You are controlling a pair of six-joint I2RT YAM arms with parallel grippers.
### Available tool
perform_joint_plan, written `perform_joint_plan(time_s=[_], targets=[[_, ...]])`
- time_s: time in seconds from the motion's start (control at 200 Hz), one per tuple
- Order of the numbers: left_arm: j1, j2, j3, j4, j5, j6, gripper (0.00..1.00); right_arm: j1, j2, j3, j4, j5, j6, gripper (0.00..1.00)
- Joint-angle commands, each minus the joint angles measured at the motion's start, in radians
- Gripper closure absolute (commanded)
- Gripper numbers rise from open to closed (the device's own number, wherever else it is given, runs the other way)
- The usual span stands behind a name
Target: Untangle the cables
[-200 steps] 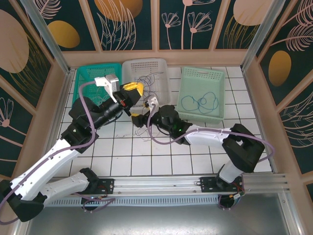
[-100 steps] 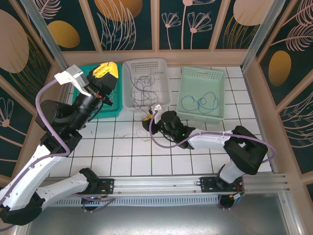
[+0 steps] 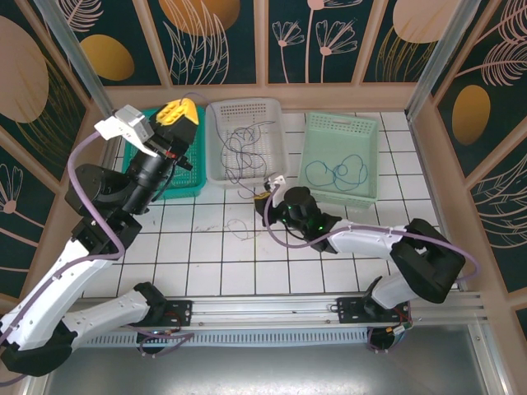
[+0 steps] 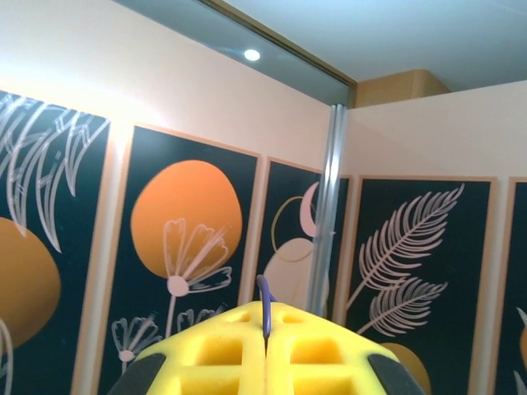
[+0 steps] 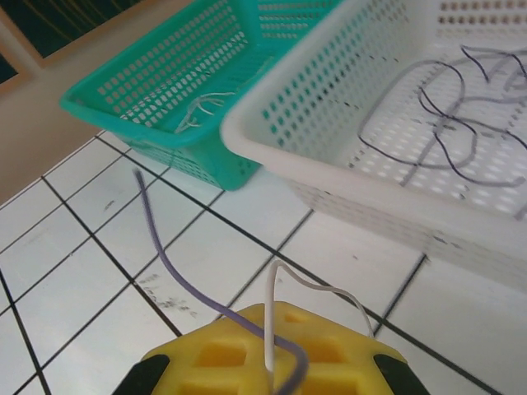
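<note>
Your left hand [image 4: 265, 350] is clenched, its yellow waffle-moulded foam pads pressed flat together on the stub of a thin dark cable [image 4: 263, 296] that pokes up at the seam. The wrist view looks out at painted wall panels, and the overhead view adds where the hand is: raised above the teal basket [image 3: 191, 177], left of the white basket [image 3: 244, 107]. The white basket, perforated plastic with a rolled rim, holds a loose tangle of dark cables [image 3: 237, 152] looping over one another. Just in front of its near right corner, your right hand [image 5: 270, 358] is also clenched. It grips a white cable [image 5: 270, 313] that arches off the pads and a purple cable [image 5: 165, 259] that curves away over the glossy tiled surface [image 5: 99, 271]. That close view also brings out pale strands [image 5: 198, 111] lying in the teal basket. Right of the white basket, the pale green basket [image 3: 342, 119] holds a blue cable [image 3: 338, 171] in open loops.
</note>
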Motion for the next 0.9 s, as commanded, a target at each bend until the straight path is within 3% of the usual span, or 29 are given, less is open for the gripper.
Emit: perform_joint_plan(time_s=[0.0, 0.485, 0.651, 0.741, 0.896], targets=[[0.005, -0.006, 0.053, 0.038, -0.046, 0.053, 0.96, -0.048, -0.029, -0.048, 0.013, -0.069, 0.073, 1.0], [0.005, 0.08, 0.195, 0.066, 0.006, 0.09, 0.95, -0.061, 0.055, -0.115, 0.049, -0.145, 0.143, 1.0], [0.006, 0.096, 0.176, 0.098, -0.048, 0.126, 0.94, -0.061, 0.062, -0.112, 0.034, -0.137, 0.147, 1.0], [0.004, 0.13, 0.2, 0.091, -0.054, 0.142, 0.94, -0.061, 0.062, -0.123, 0.043, -0.131, 0.165, 0.92], [0.006, 0.211, 0.281, 0.094, -0.073, 0.189, 0.94, -0.061, 0.074, -0.138, 0.037, -0.126, 0.183, 0.9]])
